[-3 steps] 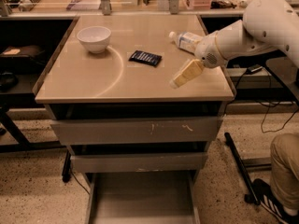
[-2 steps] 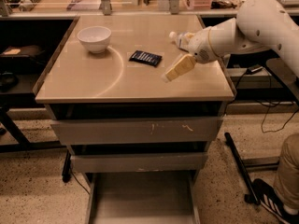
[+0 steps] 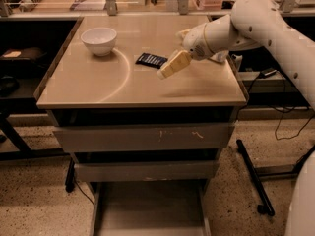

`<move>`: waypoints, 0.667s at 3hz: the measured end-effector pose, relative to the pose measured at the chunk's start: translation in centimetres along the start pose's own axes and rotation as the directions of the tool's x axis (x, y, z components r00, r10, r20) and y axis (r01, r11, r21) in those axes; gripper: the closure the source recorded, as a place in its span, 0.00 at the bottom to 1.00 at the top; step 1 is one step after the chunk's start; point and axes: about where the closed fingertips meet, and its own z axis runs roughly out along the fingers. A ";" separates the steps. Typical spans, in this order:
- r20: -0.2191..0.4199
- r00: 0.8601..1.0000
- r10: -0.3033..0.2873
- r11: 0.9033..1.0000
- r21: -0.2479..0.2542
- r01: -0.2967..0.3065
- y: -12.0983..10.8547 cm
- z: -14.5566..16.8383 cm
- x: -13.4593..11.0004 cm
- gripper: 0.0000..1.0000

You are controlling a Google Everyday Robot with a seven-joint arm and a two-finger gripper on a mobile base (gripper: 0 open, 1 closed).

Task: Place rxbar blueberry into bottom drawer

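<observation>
The rxbar blueberry (image 3: 151,60), a small dark flat wrapper, lies on the tan table top near its middle. My gripper (image 3: 166,71) hangs just right of the bar and slightly nearer the front, low over the table, with its pale fingers pointing down-left toward the bar. Nothing shows in it. The bottom drawer (image 3: 147,211) is pulled out below the table, its grey floor bare.
A white bowl (image 3: 99,40) stands at the table's back left. A clear bottle (image 3: 216,57) is mostly hidden behind my arm at the right. Two upper drawers (image 3: 142,137) are shut. A black stand leg (image 3: 253,175) runs along the floor at right.
My arm has swung left across the table, bringing the gripper from near the right edge to just beside the bar.
</observation>
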 end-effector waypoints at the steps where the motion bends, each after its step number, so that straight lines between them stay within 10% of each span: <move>1: 0.011 1.000 0.010 0.999 -0.035 -0.009 -0.8 2.1 -0.8 0.00; 2: 0.009 1.000 0.021 0.998 -0.060 -0.021 -1.4 3.8 -1.1 0.00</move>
